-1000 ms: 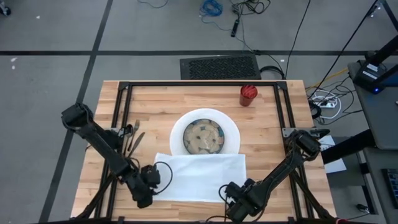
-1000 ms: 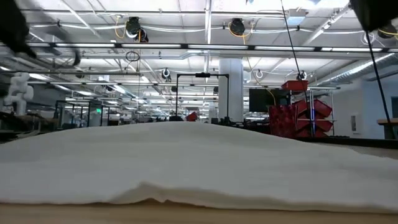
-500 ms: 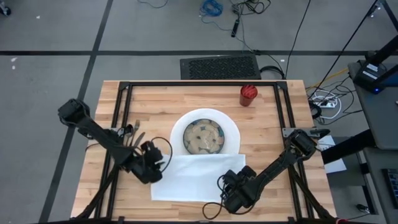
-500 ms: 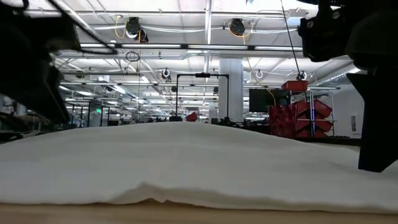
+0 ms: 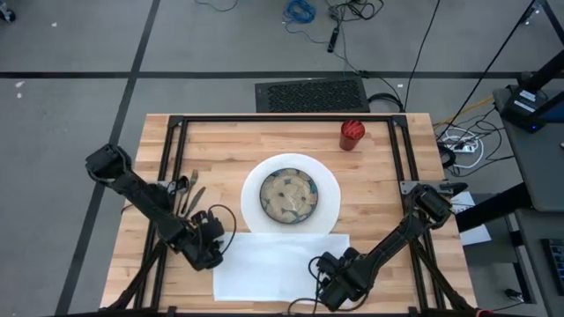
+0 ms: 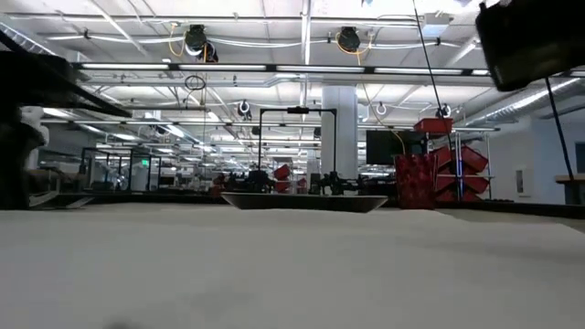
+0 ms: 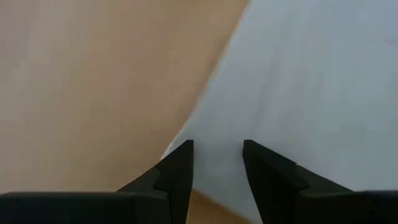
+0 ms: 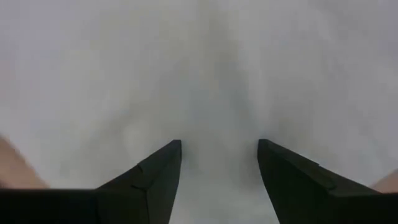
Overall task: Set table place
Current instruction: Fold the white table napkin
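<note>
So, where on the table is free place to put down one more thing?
The table is bare to the right of the plate, below the red cup, and along the far edge left of that cup. Crowded: the near edge, where the white cloth lies with the left gripper and right gripper on it, both open, and the cutlery left of the plate.

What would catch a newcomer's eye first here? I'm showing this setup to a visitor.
Probably the patterned plate on a round white placemat at mid-table, with a white cloth spread flat just in front of it. The left gripper sits at the cloth's left edge, the right gripper over its near right part, both open. A red cup stands at the far edge.
</note>
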`<state>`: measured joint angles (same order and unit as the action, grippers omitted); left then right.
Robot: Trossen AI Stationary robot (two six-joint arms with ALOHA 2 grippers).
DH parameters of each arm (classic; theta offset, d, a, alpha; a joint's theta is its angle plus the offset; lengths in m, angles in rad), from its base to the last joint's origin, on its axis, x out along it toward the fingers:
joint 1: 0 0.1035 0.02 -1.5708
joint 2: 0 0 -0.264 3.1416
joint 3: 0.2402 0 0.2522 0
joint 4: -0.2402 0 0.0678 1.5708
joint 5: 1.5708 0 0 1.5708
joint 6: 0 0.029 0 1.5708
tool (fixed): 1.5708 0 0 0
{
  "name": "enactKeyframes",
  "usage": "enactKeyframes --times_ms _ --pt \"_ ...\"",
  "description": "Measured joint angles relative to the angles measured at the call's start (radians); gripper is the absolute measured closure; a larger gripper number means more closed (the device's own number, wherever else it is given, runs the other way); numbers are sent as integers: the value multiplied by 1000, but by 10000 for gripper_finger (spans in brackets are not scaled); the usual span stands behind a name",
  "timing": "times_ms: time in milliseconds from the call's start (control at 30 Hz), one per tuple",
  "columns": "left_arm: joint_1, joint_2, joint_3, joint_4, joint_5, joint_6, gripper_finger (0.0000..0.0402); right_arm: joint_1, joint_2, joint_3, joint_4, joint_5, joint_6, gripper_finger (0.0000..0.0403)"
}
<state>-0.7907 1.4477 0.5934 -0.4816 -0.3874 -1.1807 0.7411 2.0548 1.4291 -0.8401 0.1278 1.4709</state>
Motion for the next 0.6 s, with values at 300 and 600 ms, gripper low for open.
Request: enactKeyframes --times_ms 300,600 --pt "16 -35 31 -7 -102 43 274 -35 2 45 -137 190 -17 208" --pt "41 75 -1 13 -217 60 274 -112 16 -14 -166 176 -22 209"
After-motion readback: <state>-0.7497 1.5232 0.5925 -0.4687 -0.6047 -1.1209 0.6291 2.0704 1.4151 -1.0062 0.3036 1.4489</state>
